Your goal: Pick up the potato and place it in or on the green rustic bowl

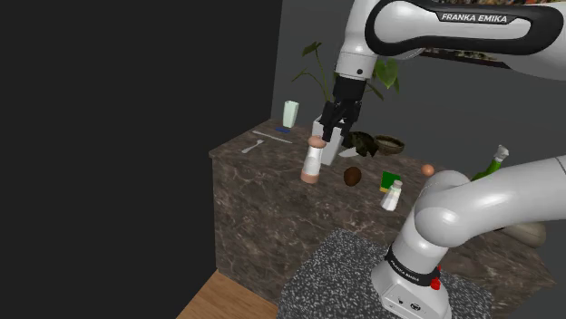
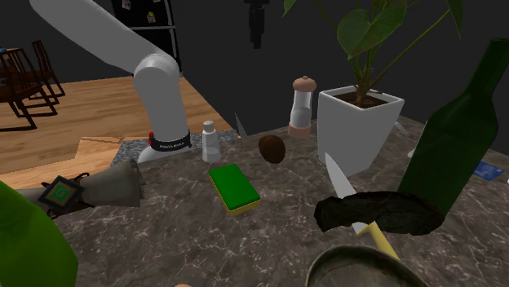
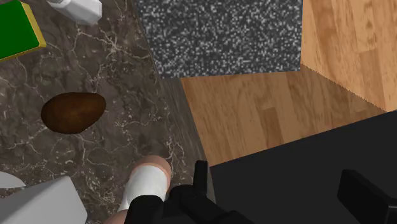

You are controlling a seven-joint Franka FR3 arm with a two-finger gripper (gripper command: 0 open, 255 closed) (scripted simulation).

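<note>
With gripper (image 1: 333, 130) spread wide and empty, shift sideways clear of the pepper mill (image 1: 314, 161) standing just beneath, centre over the potato (image 1: 353, 176) lying lower and off to one side, then descend straight.

Second exterior view: a green sponge (image 2: 234, 187) lies centre frame, a salt shaker (image 2: 210, 141) upper left of it, a pepper mill (image 2: 303, 106) and potted plant (image 2: 359, 122) upper right.

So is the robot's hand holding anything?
No, nothing. The gripper is open and empty, and the potato lies untouched on the counter.
</note>
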